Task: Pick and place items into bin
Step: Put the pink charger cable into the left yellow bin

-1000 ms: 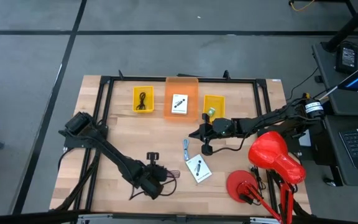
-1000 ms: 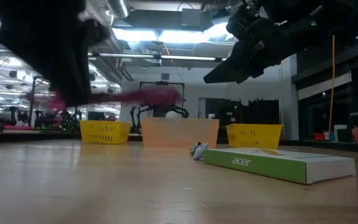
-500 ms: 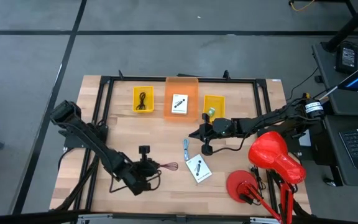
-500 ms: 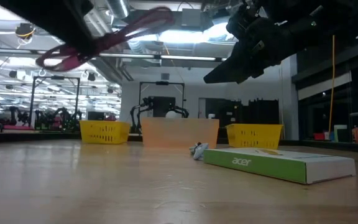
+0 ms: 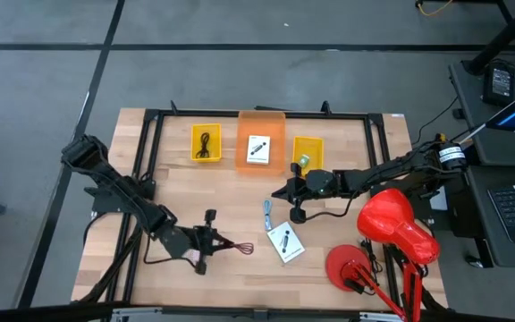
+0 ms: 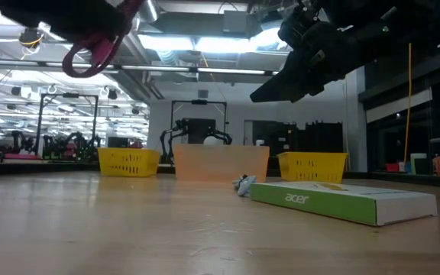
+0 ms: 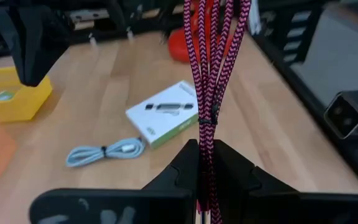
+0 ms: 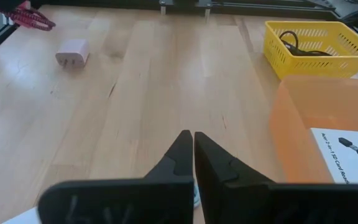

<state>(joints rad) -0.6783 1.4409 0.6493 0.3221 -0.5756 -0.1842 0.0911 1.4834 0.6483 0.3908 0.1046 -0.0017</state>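
L gripper (image 5: 206,248) is clamped on the pink cord (image 5: 237,245), near-left part of the table (image 5: 177,188). It holds the cord up in the air, not on the wood. In the wrist view the cord (image 7: 211,74) runs straight out from between the fingers (image 7: 185,168), so its long way lines up w/ the gripper.

The bins sit at the far edge: left yellow bin (image 5: 206,143) w/ a black cord (image 5: 206,141) in it, orange bin (image 5: 261,143) w/ a white card (image 5: 258,148), right yellow bin (image 5: 308,150) w/ a small green thing (image 5: 303,161).

Key bit: bins are far from the L gripper, and the left yellow bin is almost straight ahead of it, toward the far side. So I think the cord goes there next, w/ the other cord. L arm is the close one for that.

R gripper (image 5: 282,190) hangs mid-table, fingers (image 8: 182,152) together, holding nothing.

Still on the table: a 2nd white card (image 5: 284,241), a blue-grey cord (image 5: 266,213), both near the middle, and a small pink plug (image 8: 72,52), seen best in the R wrist view.
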